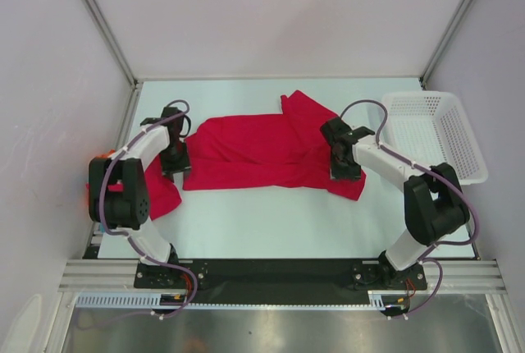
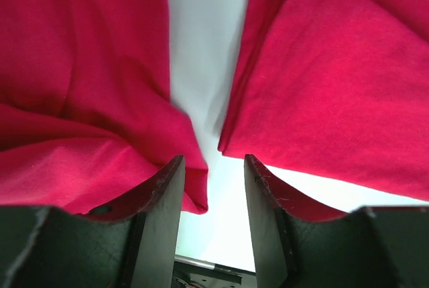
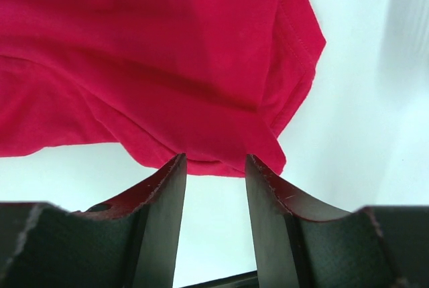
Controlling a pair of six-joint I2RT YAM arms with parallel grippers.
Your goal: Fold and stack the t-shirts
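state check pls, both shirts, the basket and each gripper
middle t-shirt: spread on the table, rumpled, not neatly folded yet
left t-shirt: bunched at the table's left edge
basket: upright at the table's right edge
left gripper: open, holding nothing
right gripper: open at the middle t-shirt's edge, holding nothing
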